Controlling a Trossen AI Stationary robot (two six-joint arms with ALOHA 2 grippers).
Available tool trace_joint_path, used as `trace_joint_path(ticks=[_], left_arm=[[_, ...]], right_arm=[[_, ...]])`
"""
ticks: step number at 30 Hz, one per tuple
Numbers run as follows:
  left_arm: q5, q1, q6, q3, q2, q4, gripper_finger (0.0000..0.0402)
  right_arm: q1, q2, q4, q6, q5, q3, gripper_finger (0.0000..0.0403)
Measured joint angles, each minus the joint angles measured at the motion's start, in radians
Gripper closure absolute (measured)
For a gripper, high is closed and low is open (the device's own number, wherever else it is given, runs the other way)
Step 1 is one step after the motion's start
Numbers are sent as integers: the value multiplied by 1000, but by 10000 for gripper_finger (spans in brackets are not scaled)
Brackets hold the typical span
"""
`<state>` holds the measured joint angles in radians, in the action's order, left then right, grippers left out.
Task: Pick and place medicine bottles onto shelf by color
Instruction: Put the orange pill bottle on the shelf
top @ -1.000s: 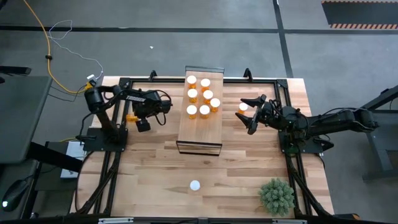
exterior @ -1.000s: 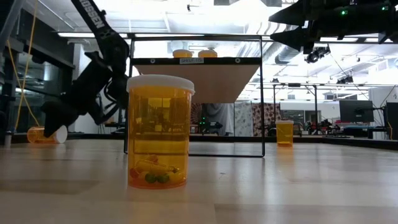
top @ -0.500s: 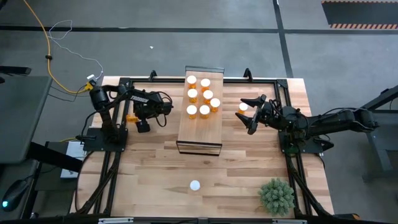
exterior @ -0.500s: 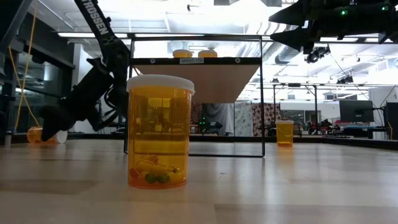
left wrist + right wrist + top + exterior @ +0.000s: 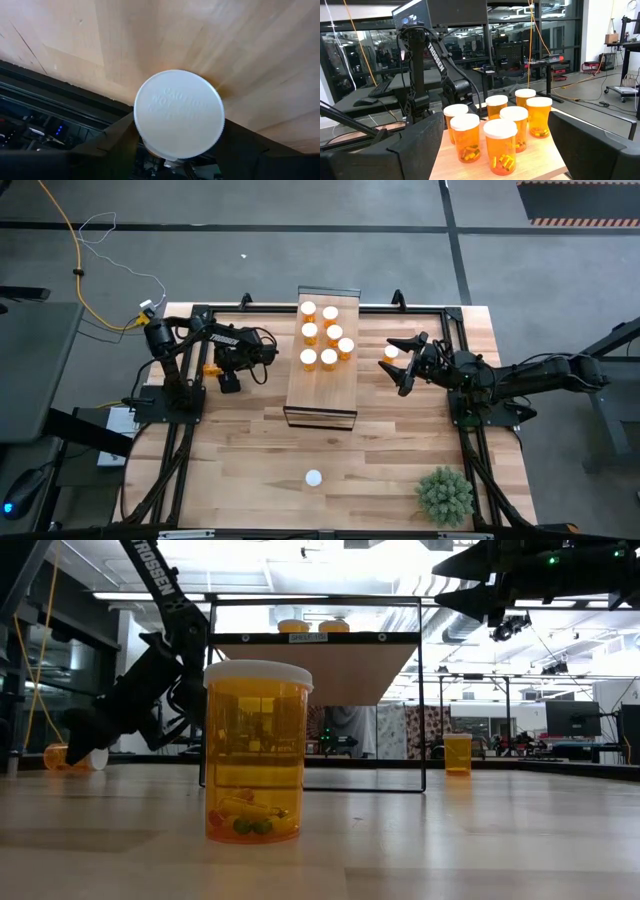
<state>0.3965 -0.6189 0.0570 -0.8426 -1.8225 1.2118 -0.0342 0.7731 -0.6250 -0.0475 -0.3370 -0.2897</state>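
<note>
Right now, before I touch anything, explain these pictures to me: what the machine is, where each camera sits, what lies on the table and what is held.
This is a robot with two dark arms working at a wooden table. One picture looks straight down, one looks level across the tabletop, and one comes from each wrist. Seven orange pill bottles with white caps stand on the shelf. A lone bottle stands near the front. The right gripper is open and empty, with a nearby bottle beside it. The left gripper sits at a lying bottle; whether it grips it, I cannot tell.
</note>
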Motion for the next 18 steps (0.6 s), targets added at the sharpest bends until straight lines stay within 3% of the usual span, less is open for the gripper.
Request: trace_joint_path(ticks=[7, 18], left_arm=[[0, 0, 0, 0, 0, 0, 216], [1, 0, 0, 0, 7, 64, 216]], right_arm=[[0, 0, 0, 0, 0, 0, 54], [0, 0, 0, 0, 0, 0, 54]])
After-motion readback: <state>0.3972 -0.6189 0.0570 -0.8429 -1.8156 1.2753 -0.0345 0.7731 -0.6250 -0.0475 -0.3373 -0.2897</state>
